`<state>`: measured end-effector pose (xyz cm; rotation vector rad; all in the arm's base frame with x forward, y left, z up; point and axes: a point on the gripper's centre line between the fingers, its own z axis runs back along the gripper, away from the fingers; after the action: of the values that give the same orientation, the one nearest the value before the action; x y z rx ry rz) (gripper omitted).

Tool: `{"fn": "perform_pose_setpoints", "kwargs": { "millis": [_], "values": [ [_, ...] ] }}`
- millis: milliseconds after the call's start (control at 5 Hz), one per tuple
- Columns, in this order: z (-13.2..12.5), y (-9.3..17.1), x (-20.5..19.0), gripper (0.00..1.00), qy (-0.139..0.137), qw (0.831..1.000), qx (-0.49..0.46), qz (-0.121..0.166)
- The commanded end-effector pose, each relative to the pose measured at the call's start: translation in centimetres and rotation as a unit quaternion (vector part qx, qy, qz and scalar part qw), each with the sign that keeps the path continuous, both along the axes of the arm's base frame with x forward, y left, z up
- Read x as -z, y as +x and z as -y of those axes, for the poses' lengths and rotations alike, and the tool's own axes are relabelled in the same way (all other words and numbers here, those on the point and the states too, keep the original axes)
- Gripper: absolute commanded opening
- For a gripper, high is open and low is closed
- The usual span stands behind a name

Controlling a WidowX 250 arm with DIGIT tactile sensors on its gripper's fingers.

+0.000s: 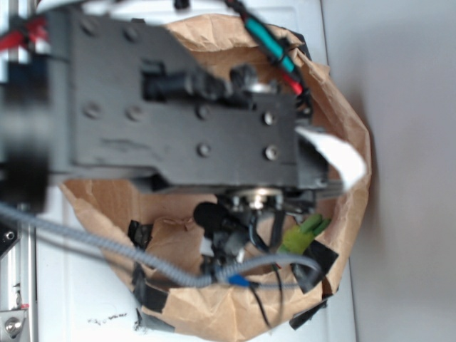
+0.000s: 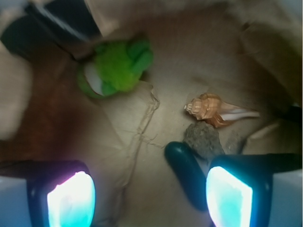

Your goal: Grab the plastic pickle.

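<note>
My exterior camera looks straight down from above, close enough that the arm (image 1: 178, 107) fills most of the frame and hides much of the brown paper bag (image 1: 342, 114) on the bench. My wrist camera sits on the end effector (image 2: 150, 196), facing down into that bag from very near. Both views share the bag's inside and the lime-green leafy toy (image 1: 308, 231) (image 2: 116, 68).

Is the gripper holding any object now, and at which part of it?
Nothing is held. The gripper is open, and the plastic pickle lies on the paper between its jaws, nearer one.
</note>
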<state>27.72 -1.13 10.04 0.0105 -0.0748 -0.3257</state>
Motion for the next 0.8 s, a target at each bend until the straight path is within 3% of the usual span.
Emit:
{"fn": "perform_pose_setpoints", "kwargs": {
  "millis": [0,200,400,600],
  "values": [
    [-0.2,0.5,-1.1,1.00,0.000,1.000,-0.001,0.022],
    [-0.2,0.5,-1.1,1.00,0.000,1.000,-0.001,0.022],
    [-0.7,0.2,2.8,1.00,0.011,0.997,0.029,0.068],
    [-0.8,-0.2,4.4,1.00,0.013,0.995,0.053,0.078]
  ]
}}
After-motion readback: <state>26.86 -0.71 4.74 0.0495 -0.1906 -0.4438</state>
